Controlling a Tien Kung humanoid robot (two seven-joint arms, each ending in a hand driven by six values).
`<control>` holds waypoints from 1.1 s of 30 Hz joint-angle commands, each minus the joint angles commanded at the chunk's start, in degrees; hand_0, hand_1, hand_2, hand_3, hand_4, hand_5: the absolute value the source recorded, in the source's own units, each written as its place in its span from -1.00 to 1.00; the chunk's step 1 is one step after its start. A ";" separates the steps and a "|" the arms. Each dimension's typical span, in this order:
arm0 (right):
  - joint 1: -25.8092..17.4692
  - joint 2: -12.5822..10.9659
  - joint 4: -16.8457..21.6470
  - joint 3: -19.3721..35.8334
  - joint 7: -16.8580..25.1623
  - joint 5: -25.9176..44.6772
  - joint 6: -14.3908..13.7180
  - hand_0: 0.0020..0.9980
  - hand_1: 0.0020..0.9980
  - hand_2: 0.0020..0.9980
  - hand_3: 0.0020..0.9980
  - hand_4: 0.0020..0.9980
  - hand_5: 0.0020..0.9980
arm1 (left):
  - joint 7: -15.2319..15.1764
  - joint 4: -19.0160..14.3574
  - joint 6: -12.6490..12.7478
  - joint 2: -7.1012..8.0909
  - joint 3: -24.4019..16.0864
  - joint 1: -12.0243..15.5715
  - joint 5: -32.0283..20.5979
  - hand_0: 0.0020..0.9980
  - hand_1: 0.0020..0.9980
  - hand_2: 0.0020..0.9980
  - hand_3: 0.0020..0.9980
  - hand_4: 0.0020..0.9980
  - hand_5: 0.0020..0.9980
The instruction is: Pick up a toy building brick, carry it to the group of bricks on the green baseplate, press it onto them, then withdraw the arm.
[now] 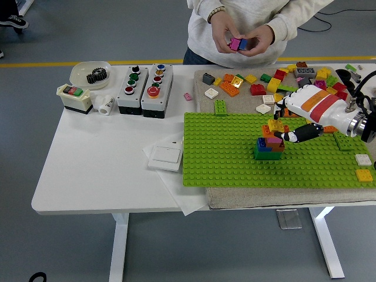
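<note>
A small stack of bricks [269, 146] in green, blue, orange, pink and red stands on the green baseplate [223, 153], near its middle. My right hand [281, 130], white with orange and red bands, reaches in from the right and is shut on a yellow brick [276, 125]. The brick sits just above the stack's top right corner, touching or nearly touching it. The left hand does not appear. A person at the far side holds a pink brick [235, 44] and a blue brick [243, 44] together in both hands.
Loose bricks [258, 88] of many colours lie on the mat behind the baseplate. A white brick [363, 159] and a yellow one [364, 175] sit on the baseplate's right edge. Two button boxes [144, 82], a switch [74, 97] and a white plate [166, 157] stand to the left.
</note>
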 joint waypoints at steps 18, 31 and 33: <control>1.04 -0.05 -1.45 -1.56 0.55 -1.40 -0.28 -0.09 -0.08 0.06 0.04 0.51 -0.15 | -0.06 -0.01 0.05 0.02 0.03 -0.03 0.00 0.65 0.64 0.60 0.23 0.39 0.22; 1.03 0.23 -2.05 -1.66 0.52 -1.92 -0.56 -0.10 -0.07 0.08 0.05 0.51 -0.15 | -0.11 -0.04 0.06 -0.03 -0.21 0.11 0.00 0.66 0.65 0.60 0.23 0.39 0.22; 1.00 0.21 -2.08 -1.56 0.45 -1.91 -0.48 -0.10 -0.07 0.08 0.05 0.51 -0.15 | -0.08 -0.05 0.05 -0.02 -0.20 0.11 0.00 0.66 0.65 0.60 0.23 0.39 0.22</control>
